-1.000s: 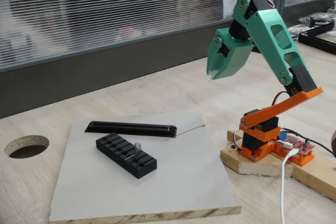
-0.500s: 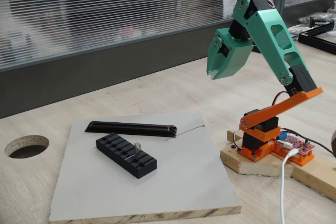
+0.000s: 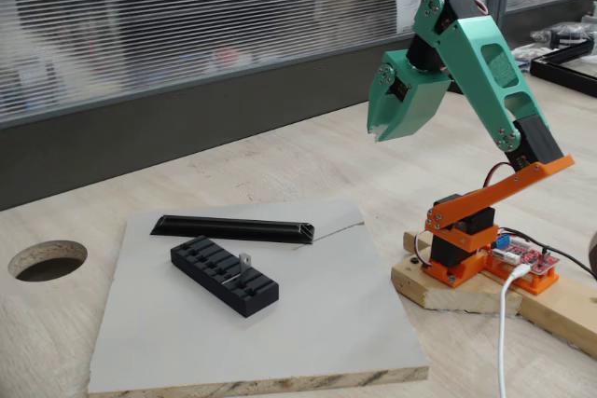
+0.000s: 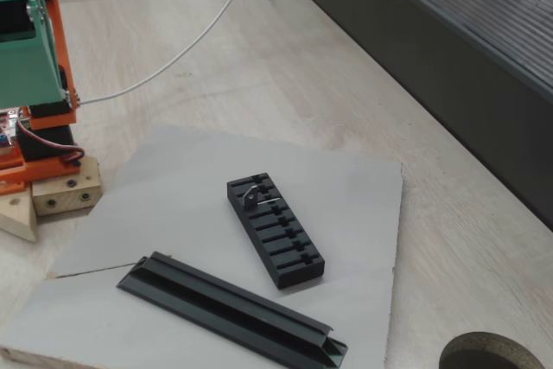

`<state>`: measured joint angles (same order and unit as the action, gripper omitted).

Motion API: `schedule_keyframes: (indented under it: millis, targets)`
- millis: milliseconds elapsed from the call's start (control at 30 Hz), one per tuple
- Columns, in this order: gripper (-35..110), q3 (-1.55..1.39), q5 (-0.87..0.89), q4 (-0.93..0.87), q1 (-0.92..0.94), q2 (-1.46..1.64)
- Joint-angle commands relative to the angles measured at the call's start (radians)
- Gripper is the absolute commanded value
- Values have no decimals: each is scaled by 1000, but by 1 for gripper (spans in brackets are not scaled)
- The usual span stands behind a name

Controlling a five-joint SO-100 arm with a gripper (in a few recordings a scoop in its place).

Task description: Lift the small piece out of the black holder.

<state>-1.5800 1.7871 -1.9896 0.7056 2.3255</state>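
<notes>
The black holder (image 3: 224, 276) (image 4: 275, 229), a slotted block, lies on the grey board (image 3: 326, 323) (image 4: 173, 179). The small piece (image 3: 245, 262) (image 4: 252, 193), a thin grey metal tab, stands upright in a slot near one end of the holder. My green gripper (image 3: 375, 131) hangs high in the air, well to the right of and above the holder in a fixed view, fingers pointing down. Its fingers look shut with nothing between them.
A long black V-profile rail (image 3: 235, 227) (image 4: 232, 308) lies on the board beside the holder. The arm's orange base (image 3: 462, 249) sits on a wooden block right of the board. A round hole (image 3: 47, 259) is cut in the table at left. A white cable (image 4: 186, 45) runs across the table.
</notes>
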Motion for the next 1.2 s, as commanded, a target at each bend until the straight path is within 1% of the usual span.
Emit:
schedule_keyframes:
  millis: [0, 600, 667, 867, 1000, 1167]
  targets:
    - [13, 8, 5, -26, 8, 12]
    - [13, 9, 12, -14, -3, 9]
    - [13, 9, 12, -14, -46, 9]
    - [13, 9, 28, -14, -295, -78]
    - [13, 23, 179, -14, -388, -169]
    - [13, 23, 449, -14, -552, -192]
